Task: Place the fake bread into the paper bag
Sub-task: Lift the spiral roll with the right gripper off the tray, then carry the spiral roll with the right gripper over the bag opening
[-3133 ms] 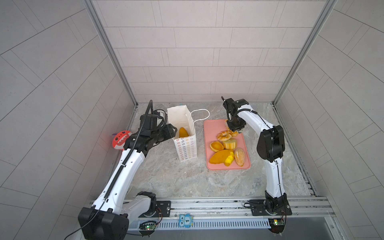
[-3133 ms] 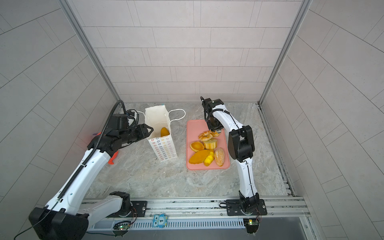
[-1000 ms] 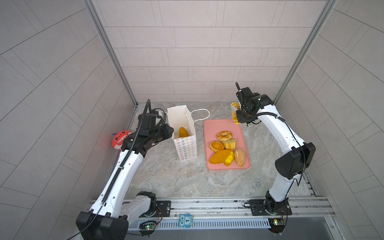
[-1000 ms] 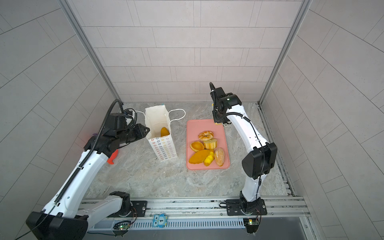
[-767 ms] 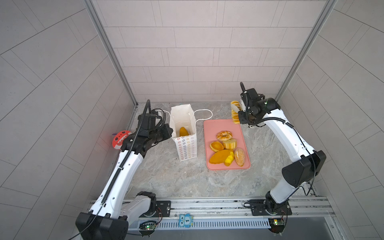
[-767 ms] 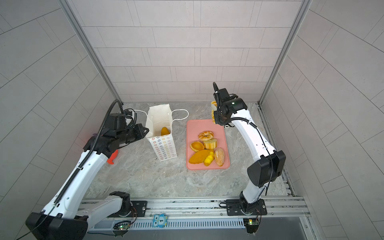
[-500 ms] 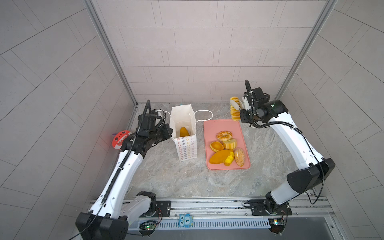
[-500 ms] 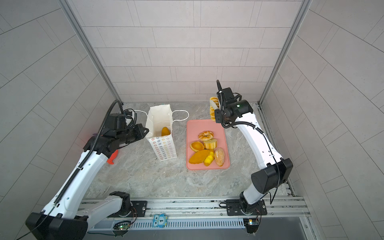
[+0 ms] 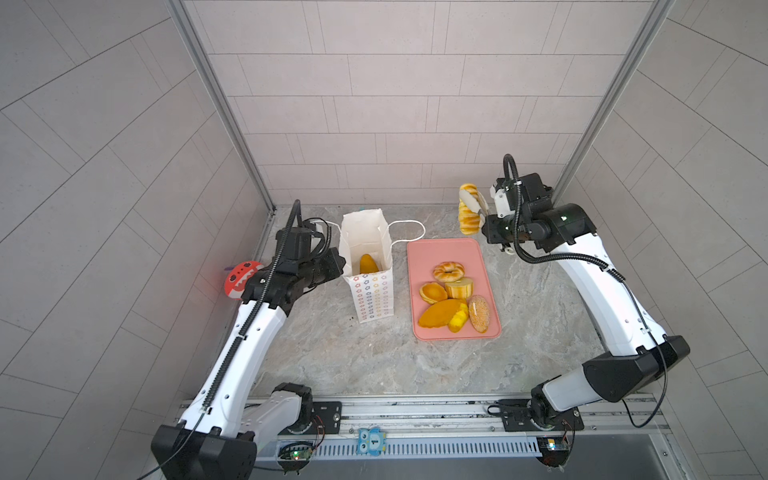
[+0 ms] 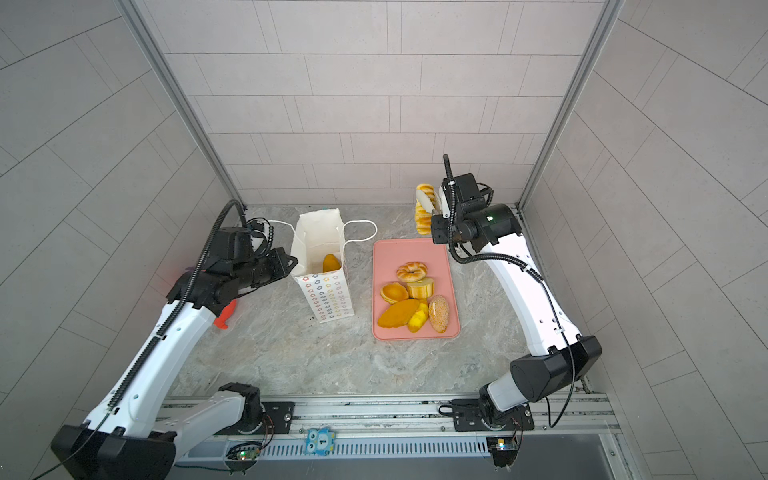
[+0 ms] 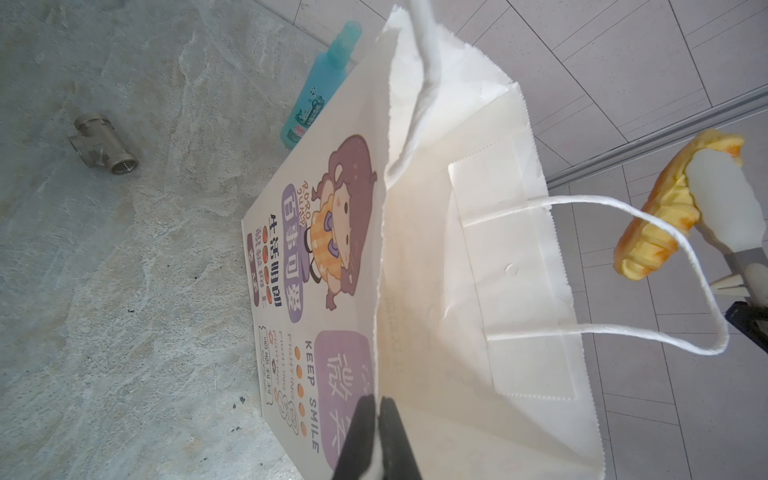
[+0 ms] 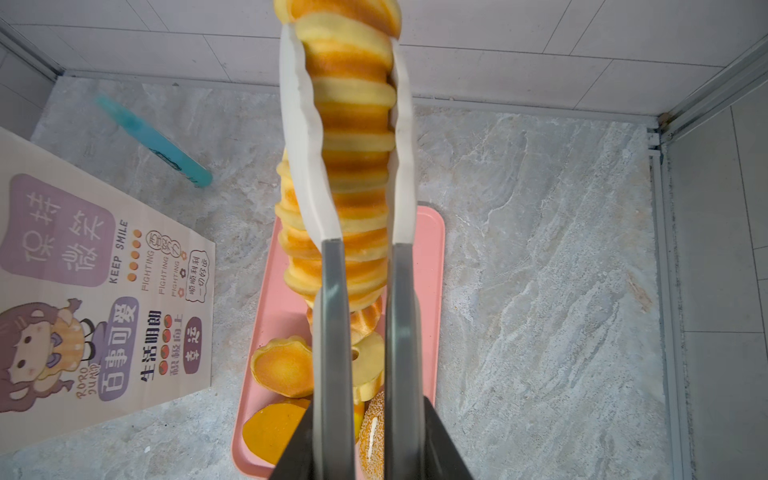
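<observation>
In both top views the paper bag (image 9: pixel 374 297) (image 10: pixel 330 297) stands upright and open on the tabletop (image 9: pixel 374 361) (image 10: pixel 311 357), just left of the pink tray (image 9: pixel 419 249) (image 10: pixel 386 249). One orange pastry (image 9: pixel 367 264) (image 10: pixel 331 263) lies inside the bag. The left jaws are closed on the bag's left rim. The right jaws clamp the ridged loaf (image 9: pixel 467 220) (image 10: pixel 423 220) in the air above the tray's far end, well apart from the bag. A twisted ring (image 9: pixel 448 271) (image 10: pixel 411 271), a tart (image 9: pixel 432 291) (image 10: pixel 393 292) and a seeded bun (image 9: pixel 478 312) (image 10: pixel 439 312) lie among the pastries on the tray.

In the left wrist view the black left jaws pinch the paper bag's (image 11: pixel 436 249) top edge, with no gap showing between them. The ridged loaf (image 11: pixel 665 224) hangs beyond the bag's cord handle (image 11: pixel 623 336). A blue bottle (image 11: pixel 320 95) and a metal fitting (image 11: pixel 104 151) lie on the tabletop (image 11: pixel 124 291).

In the right wrist view the narrow right jaws squeeze the ridged loaf (image 12: pixel 353 124) lengthwise between white pads. Below it are the pink tray (image 12: pixel 432 257), the tart (image 12: pixel 282 365) and the seeded bun (image 12: pixel 372 440), with the paper bag (image 12: pixel 83 291) off to one side.
</observation>
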Robot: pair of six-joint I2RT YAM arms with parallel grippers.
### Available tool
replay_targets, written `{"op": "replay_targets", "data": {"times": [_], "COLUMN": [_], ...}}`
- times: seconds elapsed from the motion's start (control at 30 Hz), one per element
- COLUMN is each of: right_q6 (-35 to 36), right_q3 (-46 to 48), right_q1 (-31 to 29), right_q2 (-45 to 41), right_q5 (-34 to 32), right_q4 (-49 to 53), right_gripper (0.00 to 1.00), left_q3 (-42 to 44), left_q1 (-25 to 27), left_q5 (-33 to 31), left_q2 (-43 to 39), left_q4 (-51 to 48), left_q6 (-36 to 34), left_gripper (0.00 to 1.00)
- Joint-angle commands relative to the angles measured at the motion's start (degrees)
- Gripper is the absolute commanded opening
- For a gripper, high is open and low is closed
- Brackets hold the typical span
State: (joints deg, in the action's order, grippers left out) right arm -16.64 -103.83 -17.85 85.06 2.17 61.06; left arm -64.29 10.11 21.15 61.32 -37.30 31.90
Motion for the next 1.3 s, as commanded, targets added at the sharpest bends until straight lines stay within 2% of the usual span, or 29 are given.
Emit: {"op": "replay_targets", "data": {"times": [0.0, 0.73, 1.03, 1.27], "right_q6": [-0.98, -4.92, -5.42, -4.46], "right_q3": [-2.92, -7.69, -10.82, -14.95], "right_q1": [0.0, -2.39, -8.9, -15.07], "right_q2": [-2.64, -4.99, -3.55, -0.91], "right_q5": [1.53, 10.42, 10.09, 7.39], "right_q4": [-1.53, -4.07, -4.87, -3.59], "right_gripper": [0.31, 0.31, 0.31, 0.31], "left_q3": [-1.14, -0.45, -0.15, 0.29], "left_q1": [-0.13, -0.2, -0.17, -0.16], "left_q5": [-0.44, -0.54, -0.44, -0.49], "left_q2": [-0.69, -0.55, -0.64, -0.62], "left_q4": [-0.23, 0.48, 0.7, 0.83], "left_q6": [-0.61, 0.05, 0.06, 0.18], "left_gripper": [0.06, 0.06, 0.06, 0.06]}}
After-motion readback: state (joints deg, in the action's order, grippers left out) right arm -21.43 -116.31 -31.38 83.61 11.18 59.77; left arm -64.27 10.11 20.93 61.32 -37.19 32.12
